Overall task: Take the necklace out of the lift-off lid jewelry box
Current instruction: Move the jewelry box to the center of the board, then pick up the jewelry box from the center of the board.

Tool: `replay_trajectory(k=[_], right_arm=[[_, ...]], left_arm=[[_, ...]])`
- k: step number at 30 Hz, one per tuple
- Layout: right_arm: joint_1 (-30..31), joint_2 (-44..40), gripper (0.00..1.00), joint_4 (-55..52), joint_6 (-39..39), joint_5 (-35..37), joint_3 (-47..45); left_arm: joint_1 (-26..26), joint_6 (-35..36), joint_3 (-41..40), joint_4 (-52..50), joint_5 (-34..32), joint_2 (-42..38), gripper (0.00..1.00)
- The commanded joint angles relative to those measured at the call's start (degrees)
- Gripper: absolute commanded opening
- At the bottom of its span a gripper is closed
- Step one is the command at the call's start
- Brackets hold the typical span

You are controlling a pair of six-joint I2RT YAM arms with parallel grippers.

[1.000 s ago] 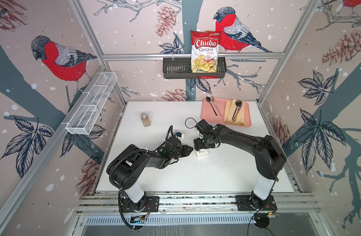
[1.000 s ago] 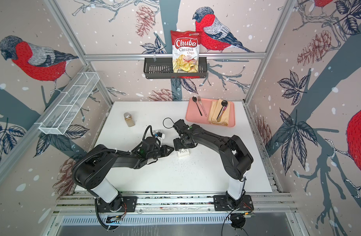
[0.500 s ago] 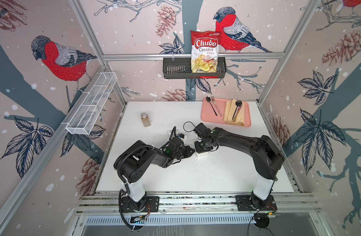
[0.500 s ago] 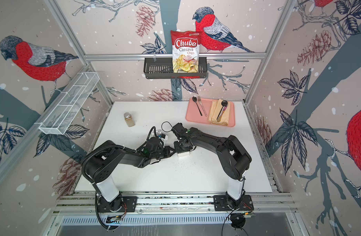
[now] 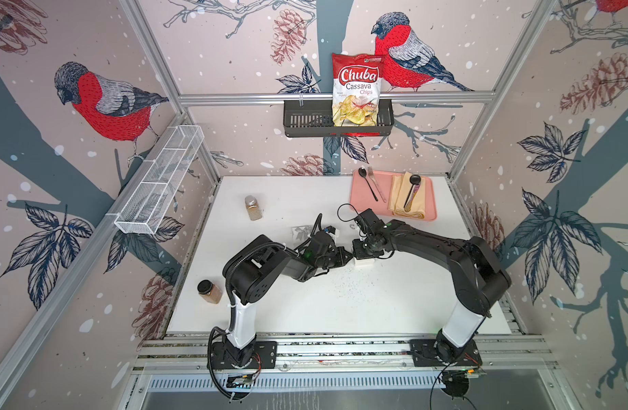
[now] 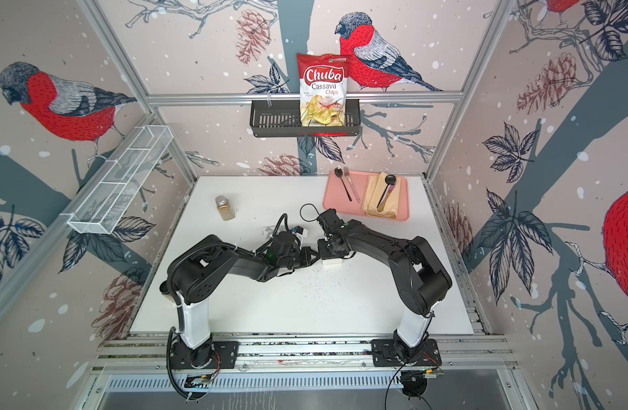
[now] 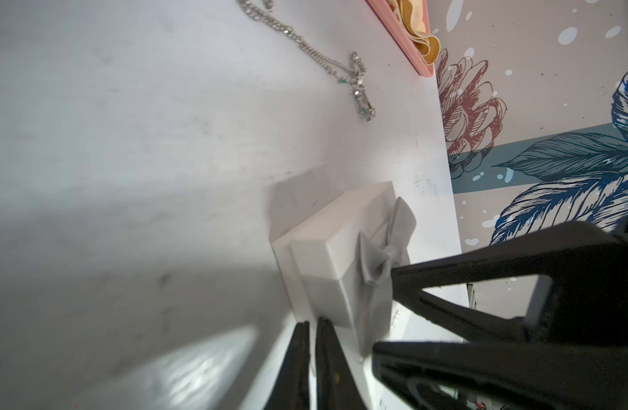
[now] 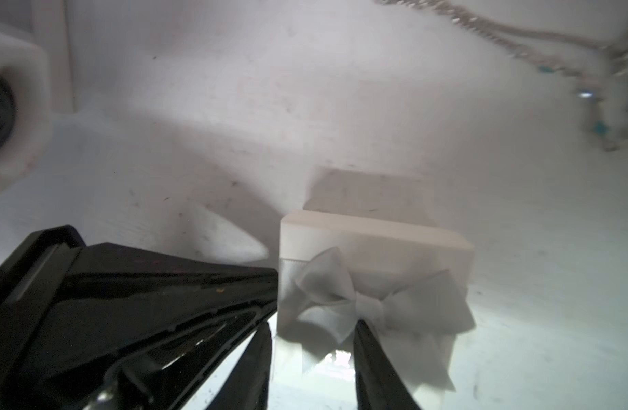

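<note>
Left tool (image 7: pixel 313 321) closed beside the jewelry box (image 7: pixel 319 262); right tool (image 8: pixel 312 324) astride its bow (image 8: pixel 367 301), grip unclear.

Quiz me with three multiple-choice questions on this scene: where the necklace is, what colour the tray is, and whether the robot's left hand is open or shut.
1. Where is the necklace?
A dangling in the air
B lying on the table
C out of sight

2. What colour is the tray?
A pink
B blue
C green

3. The left hand is:
A wide open
B gripping the necklace
C shut

Answers:
1 B: its chain lies flat on the white surface.
2 A: it is plainly pink in both top views.
3 C: its two fingers nearly touch in the left wrist view.
</note>
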Motion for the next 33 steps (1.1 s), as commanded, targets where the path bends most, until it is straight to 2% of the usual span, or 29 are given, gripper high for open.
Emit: replay_trajectory(k=[1,4,8,11,17,22,24,28,30,33], right_arm=[[-3.2,-1.2,0.40,-2.1,-2.5,2.0,-1.6],[-5.8,-3.4,0.42,-3.0,-3.2,3.2,-1.6],[-7.7,-6.0,0.47,-5.5,-4.0,4.4,1.3],[-7.9,-6.8,0.52,-7.7,-4.2,5.5,4.7],[-5.1,-4.7,0.73,-7.6,-0.4,6.8,11.8],[2.5,6.4,0.79,-8.4,2.7,8.4,24.6],[5.6,12.5,0.82,-9.1,4.1,8.7,31.8],[11.5,26.4,0.83,-12.9,6.0,10.8,49.6],[13.3,32.9,0.84,-15.2,7.0,10.9,58.3],[15.1,42.1,0.85,-18.4,8.0,11.5,69.6]], left_arm=[[-1.5,-0.4,5.6,-0.2,0.4,3.2,0.12],[-2.2,0.6,10.6,-3.4,-0.9,5.2,0.12],[-2.0,4.9,14.3,-11.0,-3.3,3.4,0.21],[-1.3,9.9,15.5,-18.4,-5.9,-0.7,0.27],[3.8,19.0,12.8,-30.9,-13.9,-13.9,0.37],[12.8,22.8,6.0,-37.0,-20.0,-25.2,0.53],[18.1,22.7,1.9,-37.0,-18.5,-29.0,0.59],[29.3,21.4,-7.4,-34.9,-11.1,-35.6,0.62],[32.3,21.6,-10.8,-34.5,-9.9,-38.3,0.62],[33.9,21.9,-14.8,-34.2,-9.9,-41.6,0.64]])
